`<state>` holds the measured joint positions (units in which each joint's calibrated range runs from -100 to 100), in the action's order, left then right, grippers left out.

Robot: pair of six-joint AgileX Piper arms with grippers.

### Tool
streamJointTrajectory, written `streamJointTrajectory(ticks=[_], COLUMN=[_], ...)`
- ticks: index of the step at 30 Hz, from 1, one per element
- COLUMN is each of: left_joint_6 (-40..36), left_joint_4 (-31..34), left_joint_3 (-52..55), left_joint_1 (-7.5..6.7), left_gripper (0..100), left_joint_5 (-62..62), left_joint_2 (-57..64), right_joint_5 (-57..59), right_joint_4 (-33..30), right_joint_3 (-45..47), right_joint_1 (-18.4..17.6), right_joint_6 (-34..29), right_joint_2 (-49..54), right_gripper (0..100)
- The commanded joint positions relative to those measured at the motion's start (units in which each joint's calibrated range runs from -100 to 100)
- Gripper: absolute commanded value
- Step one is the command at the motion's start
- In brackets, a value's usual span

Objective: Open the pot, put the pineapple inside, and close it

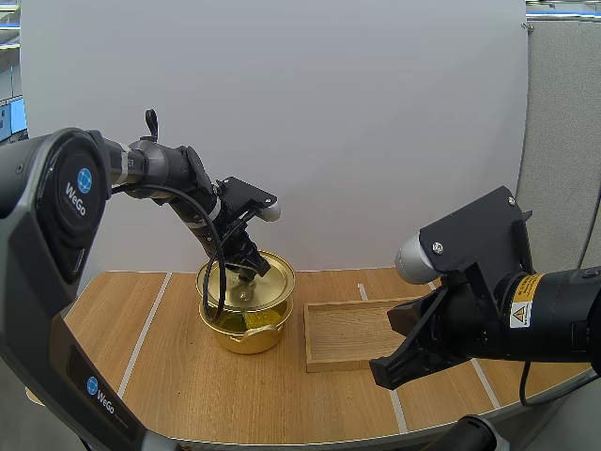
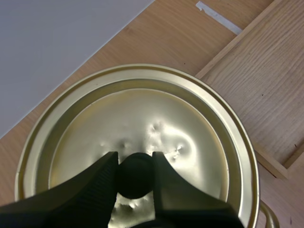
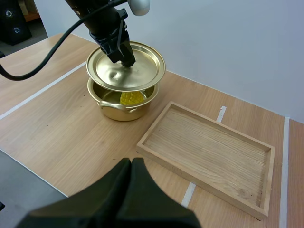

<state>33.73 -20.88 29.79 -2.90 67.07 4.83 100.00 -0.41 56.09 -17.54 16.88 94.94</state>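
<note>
Wooden tray (image 3: 209, 152) lies beside pot (image 3: 124, 112); lid (image 3: 145, 71) hangs over pineapple (image 3: 132, 98).

The wooden desk (image 1: 188, 385) has a light-grained top crossed by white tape strips (image 1: 147, 329). A gold pot (image 1: 246, 334) stands directly on it. A shallow wooden tray (image 1: 352, 334) lies flat just beside the pot, not touching it.

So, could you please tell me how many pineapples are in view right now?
1: the pineapple lies inside the pot, under the lid that the left tool holds above it; the lid may hide more.
</note>
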Motion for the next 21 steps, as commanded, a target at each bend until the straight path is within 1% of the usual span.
streamJointTrajectory(ticks=[1,10,15,21], left_joint_6=[0.68,1.76,2.79,2.9], left_joint_4=[-1.57,-1.57,-2.96,-3.12], left_joint_3=[0.24,3.33,3.33,3.33], left_joint_1=[-0.03,-0.03,-0.03,-0.03], left_gripper=[0,0,0,0], left_joint_5=[-0.92,-3.36,-3.79,-3.79], left_joint_2=[0.03,-3.33,-4.08,-5.31], right_joint_5=[0.0,0.0,0.0,0.0], right_joint_4=[-0.34,-0.34,-0.34,-0.34], right_joint_3=[0.03,0.03,0.03,0.03], right_joint_1=[0.38,0.61,0.61,0.61], right_joint_6=[0.28,0.28,0.28,0.28], right_joint_2=[0.42,0.42,0.42,0.42], right_gripper=[0,0,0,0])
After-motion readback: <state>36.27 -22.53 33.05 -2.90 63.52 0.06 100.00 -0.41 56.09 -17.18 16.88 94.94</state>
